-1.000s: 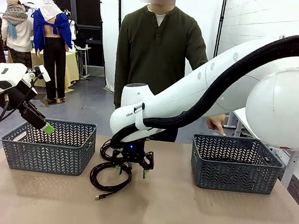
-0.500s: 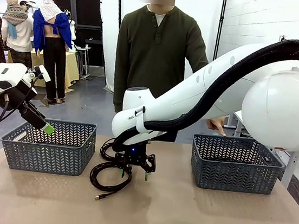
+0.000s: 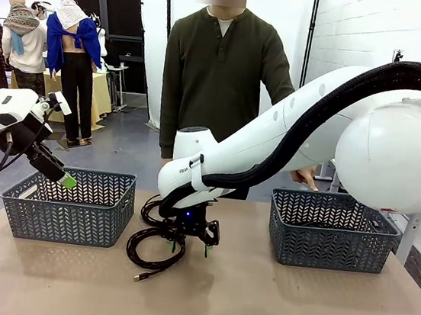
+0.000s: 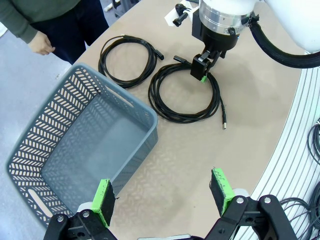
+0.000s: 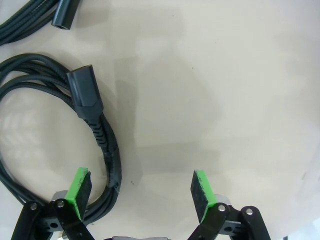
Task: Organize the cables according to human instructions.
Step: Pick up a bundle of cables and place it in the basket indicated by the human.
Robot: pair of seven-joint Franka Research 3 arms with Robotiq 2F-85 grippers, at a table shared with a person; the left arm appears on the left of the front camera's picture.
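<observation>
Two black cables lie coiled on the table between the baskets: a near coil (image 3: pixel 131 250) (image 4: pixel 186 117) and a far coil (image 3: pixel 146 211) (image 4: pixel 125 83). My right gripper (image 3: pixel 188 237) (image 4: pixel 204 69) (image 5: pixel 141 187) reaches across the middle and hangs open just above the near coil's edge. A strand and plug of that cable (image 5: pixel 86 95) run just inside one green pad (image 5: pixel 80 184). My left gripper (image 3: pixel 61 175) (image 4: pixel 162 192) is open and holds nothing, above the left basket (image 3: pixel 65 213) (image 4: pixel 60 130). The human (image 3: pixel 221 74) stands at the far side, one hand (image 3: pixel 305 176) by the right basket.
A second grey basket (image 3: pixel 324 231) stands at the table's right. The left basket's inside looks bare in the left wrist view. Bare tabletop (image 3: pixel 254 301) lies in front of both baskets. More cables (image 4: pixel 312 150) hang beyond the table's edge. Other people stand far off at the back left.
My right arm has sunk slightly, bringing its gripper a little lower over the near coil. The left arm, the cables and the human have not moved.
</observation>
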